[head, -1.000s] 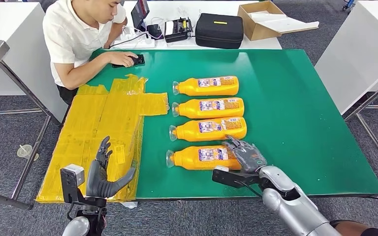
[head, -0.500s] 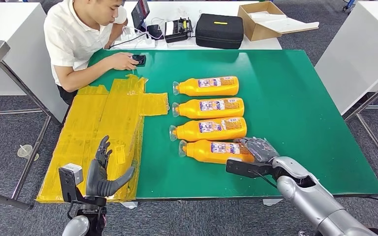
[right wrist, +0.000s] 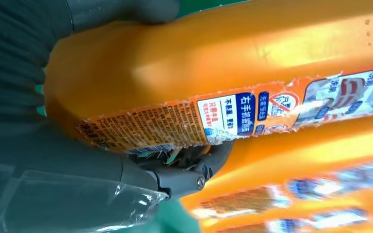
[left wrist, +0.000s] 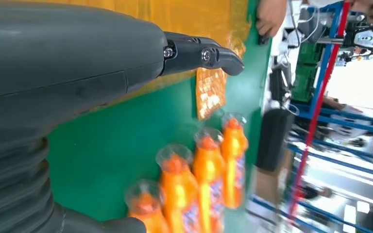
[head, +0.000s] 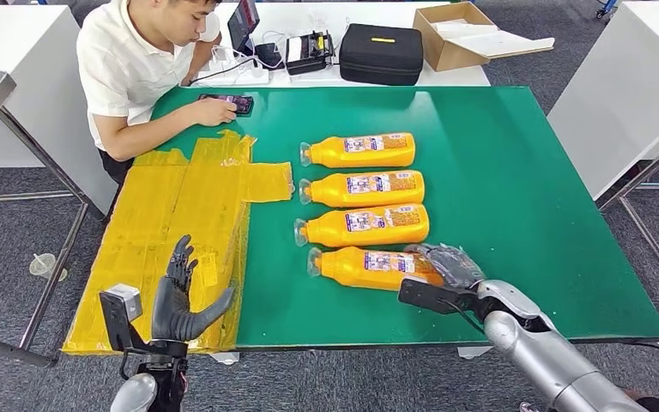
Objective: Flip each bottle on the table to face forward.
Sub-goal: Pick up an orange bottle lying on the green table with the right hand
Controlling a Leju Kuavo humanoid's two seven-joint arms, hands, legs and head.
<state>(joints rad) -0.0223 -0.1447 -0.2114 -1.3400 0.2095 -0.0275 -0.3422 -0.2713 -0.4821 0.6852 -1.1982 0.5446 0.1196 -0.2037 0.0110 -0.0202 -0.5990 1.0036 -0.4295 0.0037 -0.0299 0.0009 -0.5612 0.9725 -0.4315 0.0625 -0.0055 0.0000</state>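
The right hand (head: 449, 262) grips the base end of the nearest bottle (head: 369, 267) — an orange one lying on its side on the green table (head: 515, 189), cap pointing left. Three more bottles (head: 362, 185) lie in a row beyond it. The left hand (head: 178, 300) hangs spread apart, holding nothing, near the yellow taped sheet (head: 180, 215).

A lab: green test table (head: 515, 172), equipment case (head: 382, 53), blue racks (left wrist: 320, 97).
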